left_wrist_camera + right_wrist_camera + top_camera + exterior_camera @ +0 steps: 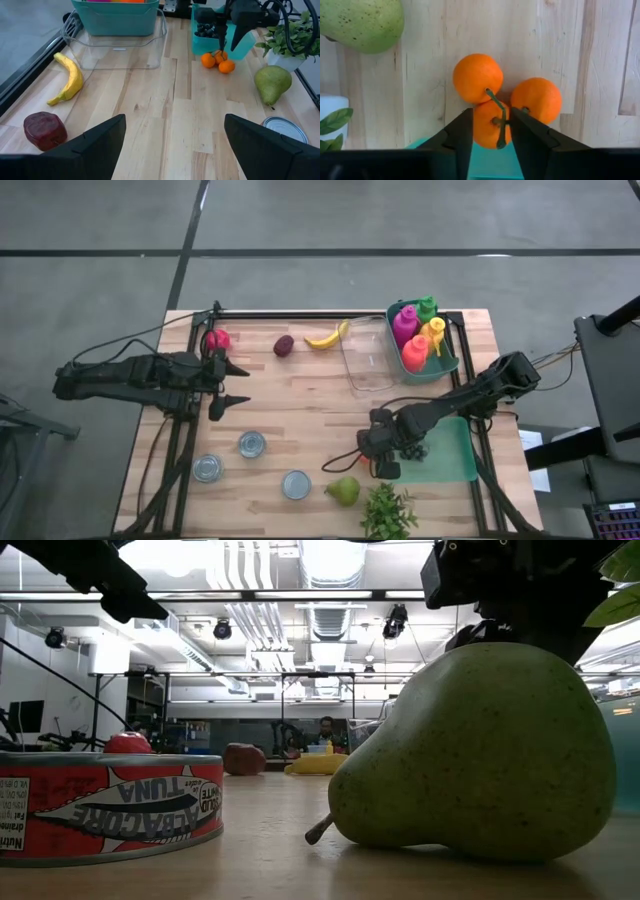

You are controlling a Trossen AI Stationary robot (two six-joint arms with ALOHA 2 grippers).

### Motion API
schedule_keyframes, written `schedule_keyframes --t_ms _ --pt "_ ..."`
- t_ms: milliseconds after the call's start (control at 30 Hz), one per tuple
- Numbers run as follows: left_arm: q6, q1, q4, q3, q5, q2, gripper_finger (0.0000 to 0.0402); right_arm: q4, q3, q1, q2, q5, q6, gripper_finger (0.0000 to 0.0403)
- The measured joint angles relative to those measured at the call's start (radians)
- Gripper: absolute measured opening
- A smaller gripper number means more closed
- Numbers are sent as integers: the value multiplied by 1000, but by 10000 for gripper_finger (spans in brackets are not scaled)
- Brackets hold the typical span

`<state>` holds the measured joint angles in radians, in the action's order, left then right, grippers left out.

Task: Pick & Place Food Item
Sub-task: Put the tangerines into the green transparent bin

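Right end effector [491, 131] over wooden table [425, 60].

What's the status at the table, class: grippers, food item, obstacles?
Right gripper closing around the orange cluster beside the teal tray. Left gripper open, waiting near the red fruit. Pear close by.

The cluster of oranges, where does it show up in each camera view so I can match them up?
High view: hidden beneath the right gripper.
Low view: not visible; the pear fills that side.
Left wrist view: oranges beside the teal tray, under the right gripper.
Right wrist view: centre, stem between the closing fingers.
Shared landmark: the pear, in all four.
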<state>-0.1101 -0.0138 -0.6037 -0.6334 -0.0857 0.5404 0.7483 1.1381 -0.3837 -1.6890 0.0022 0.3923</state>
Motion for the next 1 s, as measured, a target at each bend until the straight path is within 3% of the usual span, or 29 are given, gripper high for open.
schedule_keyframes --t_ms 367,1000 --pt "0 0 0 0 0 0 343 2 0 0 0 -1 0 15" --pt "0 0 0 0 0 0 344 33 50 0 21 9 0 10"
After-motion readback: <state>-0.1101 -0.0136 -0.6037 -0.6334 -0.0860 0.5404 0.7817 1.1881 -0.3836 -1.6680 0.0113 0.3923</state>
